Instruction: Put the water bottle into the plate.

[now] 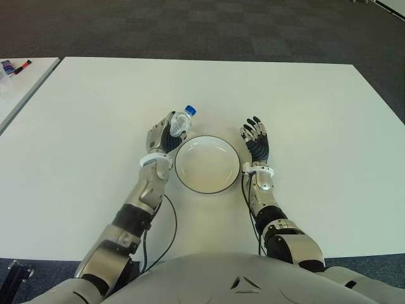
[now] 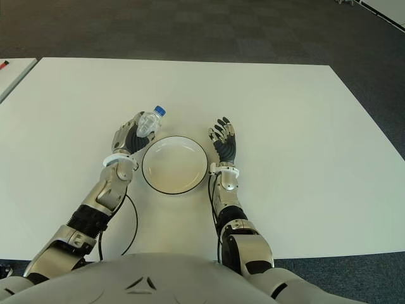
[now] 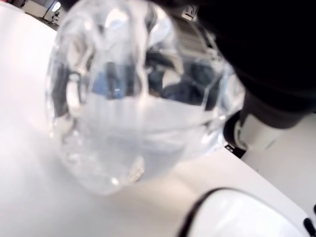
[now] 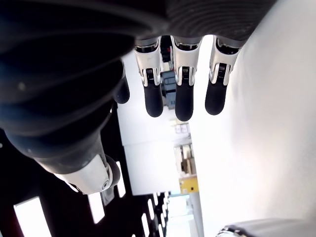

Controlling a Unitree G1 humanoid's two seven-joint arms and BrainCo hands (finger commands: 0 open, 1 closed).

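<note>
- In the left eye view, we saw the left hand [image 1: 162,135] gripping the clear water bottle [image 1: 180,123], blue cap pointing far, just left of the white plate [image 1: 190,180] on the white table [image 1: 316,114].
- The right hand [image 1: 255,140] showed just right of the plate.
- The left wrist view was filled by the bottle's clear body.
- In the right wrist view, the fingers [image 4: 183,94] were extended, holding nothing.

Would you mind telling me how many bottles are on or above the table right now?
1. The bottle is gripped in the left hand, just left of the plate. The right hand is open and holds nothing. None seem hidden.
</note>
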